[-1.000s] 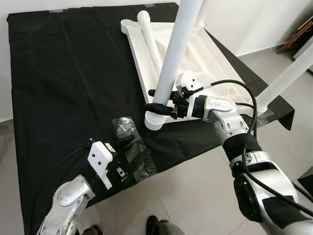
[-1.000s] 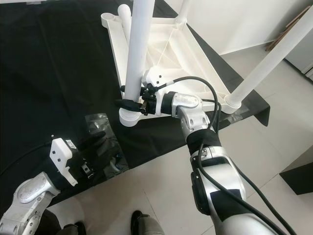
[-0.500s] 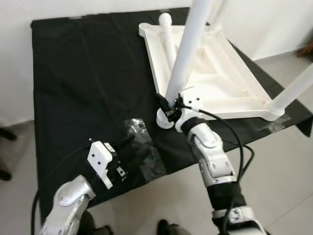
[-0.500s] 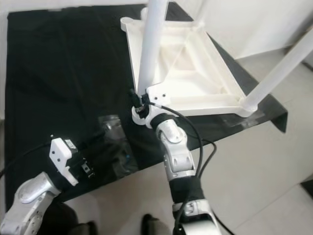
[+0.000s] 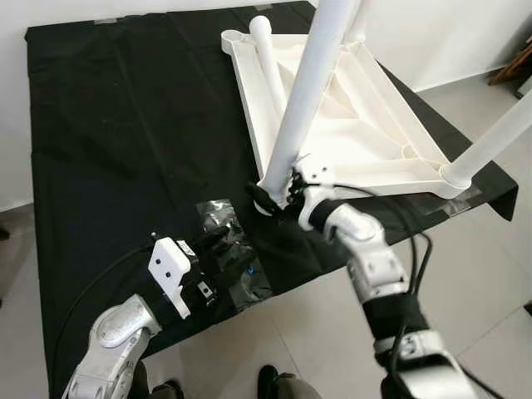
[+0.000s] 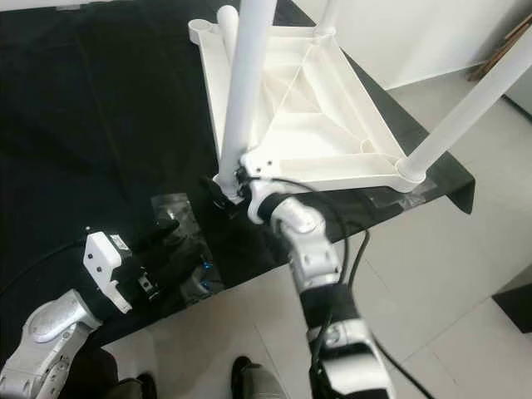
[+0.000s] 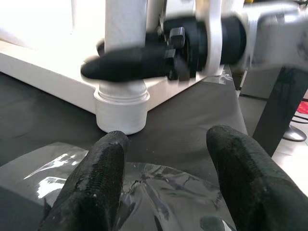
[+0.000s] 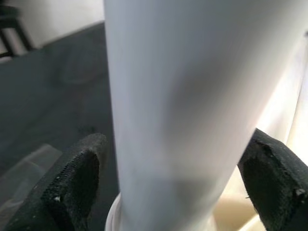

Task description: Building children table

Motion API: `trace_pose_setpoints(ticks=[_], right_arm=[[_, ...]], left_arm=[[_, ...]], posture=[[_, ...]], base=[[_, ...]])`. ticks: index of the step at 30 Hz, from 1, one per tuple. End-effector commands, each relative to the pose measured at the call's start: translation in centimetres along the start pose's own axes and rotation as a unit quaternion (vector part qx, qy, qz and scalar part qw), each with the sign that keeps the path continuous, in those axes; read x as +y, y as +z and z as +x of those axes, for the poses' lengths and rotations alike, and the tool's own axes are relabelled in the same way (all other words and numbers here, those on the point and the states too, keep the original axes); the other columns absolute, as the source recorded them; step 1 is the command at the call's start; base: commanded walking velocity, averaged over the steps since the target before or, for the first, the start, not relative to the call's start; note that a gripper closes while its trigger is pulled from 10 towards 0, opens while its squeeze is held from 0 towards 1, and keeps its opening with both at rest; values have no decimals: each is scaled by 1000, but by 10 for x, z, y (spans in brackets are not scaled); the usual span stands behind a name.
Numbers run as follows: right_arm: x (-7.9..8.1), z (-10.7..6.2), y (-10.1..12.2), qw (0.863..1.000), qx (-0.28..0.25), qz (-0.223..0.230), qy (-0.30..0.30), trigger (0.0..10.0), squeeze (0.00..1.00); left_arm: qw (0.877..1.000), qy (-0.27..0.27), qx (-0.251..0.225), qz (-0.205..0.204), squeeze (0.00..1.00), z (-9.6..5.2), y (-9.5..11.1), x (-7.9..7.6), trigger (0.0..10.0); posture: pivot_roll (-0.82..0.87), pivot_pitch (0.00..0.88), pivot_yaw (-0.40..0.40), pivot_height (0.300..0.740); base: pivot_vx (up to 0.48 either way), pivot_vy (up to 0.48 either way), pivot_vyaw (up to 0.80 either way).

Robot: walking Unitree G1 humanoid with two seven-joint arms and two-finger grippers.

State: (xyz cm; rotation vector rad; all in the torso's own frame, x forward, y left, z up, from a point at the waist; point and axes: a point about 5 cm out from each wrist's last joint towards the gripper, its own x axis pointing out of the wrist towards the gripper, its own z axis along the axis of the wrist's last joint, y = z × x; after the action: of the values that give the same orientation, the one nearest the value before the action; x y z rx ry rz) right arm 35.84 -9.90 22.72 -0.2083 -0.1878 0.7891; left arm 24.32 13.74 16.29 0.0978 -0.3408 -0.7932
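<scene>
— Looking at the near corner of the upturned white tabletop (image 5: 349, 125), where does the work stand?

— The right pincer (image 5: 274, 195) sits low on the white leg (image 5: 303, 100), right above the corner socket (image 7: 121, 111). Its two fingers stand apart, one on each side of the leg, and I cannot tell whether they press on it. The left pincer (image 7: 163, 183) is open, its fingers spread over the clear plastic bag (image 5: 233, 266) near the front edge of the black cloth (image 5: 125, 125).

— How should the step be done well?

— I judge the leg is being seated or turned into the socket. Keep the grip low, next to the collar, and keep the leg in line with the socket so it does not bind. The frame lies loose on the cloth, so it may slide.

— Which way does the leg point?

— Its long axis rises from the near corner, steeply up and leaning a little toward the far side. Another leg (image 5: 270, 62) lies flat inside the frame, running from the far corner toward the near one, and a third (image 5: 490, 141) stands at the right corner.
</scene>
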Motion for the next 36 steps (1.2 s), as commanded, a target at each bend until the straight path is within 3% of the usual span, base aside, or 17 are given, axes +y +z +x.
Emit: trace_pose_setpoints(ticks=[1,5,7,10,16,17,24,31,33,34,35,36], right_arm=[[-5,-3,7,999,-14,-15,33,10000,0],[-13,-4,14,997,-13,-39,64,10000,0],[-29,-4,24,991,-8,-72,113,10000,0],[-40,-1,32,988,-10,-70,140,10000,0],[-45,2,36,988,-10,-61,144,10000,0],[-46,3,36,987,-10,-56,152,0,0],[-48,3,32,986,-7,-38,162,0,0],[-53,-11,13,988,-4,-14,152,0,0],[-49,-22,-11,996,13,-2,89,0,0],[-49,-22,-11,996,13,-2,89,0,0],[-37,-23,-31,999,48,1,-12,0,0],[-17,-33,-53,977,91,16,-193,0,0]], left_arm=[[1000,-4,0,-12,0,0,-2,-5,10000],[1000,-4,0,-12,0,0,-2,-5,10000],[1000,-4,0,-12,0,0,-2,-6,10000],[1000,-5,1,-12,0,0,-2,-7,10000],[1000,-6,2,-12,0,-1,-2,-7,10000],[1000,-7,4,-9,0,-1,-2,-8,10000],[1000,-5,6,-7,0,-3,-1,-9,10000],[1000,-2,3,-12,0,-4,0,-8,10000],[1000,0,2,-12,0,-4,0,-7,10000],[1000,0,2,-12,0,-4,0,-7,10000],[1000,1,1,-13,0,-5,0,-6,10000],[1000,3,0,-16,0,-6,-1,-4,10000]], posture=[[41,287,-152,740],[43,287,-152,740],[51,290,-150,740],[58,291,-148,740],[72,293,-149,740],[88,296,-149,740],[89,297,-143,740],[79,298,-144,740],[60,295,-147,740],[60,295,-147,740],[50,296,-141,740],[31,294,-130,740]], base=[[0,0,0],[0,0,0],[0,0,0],[0,0,0],[0,0,0],[0,0,0],[0,0,0],[0,0,0],[0,0,0],[0,0,0],[0,0,0],[0,0,0]])
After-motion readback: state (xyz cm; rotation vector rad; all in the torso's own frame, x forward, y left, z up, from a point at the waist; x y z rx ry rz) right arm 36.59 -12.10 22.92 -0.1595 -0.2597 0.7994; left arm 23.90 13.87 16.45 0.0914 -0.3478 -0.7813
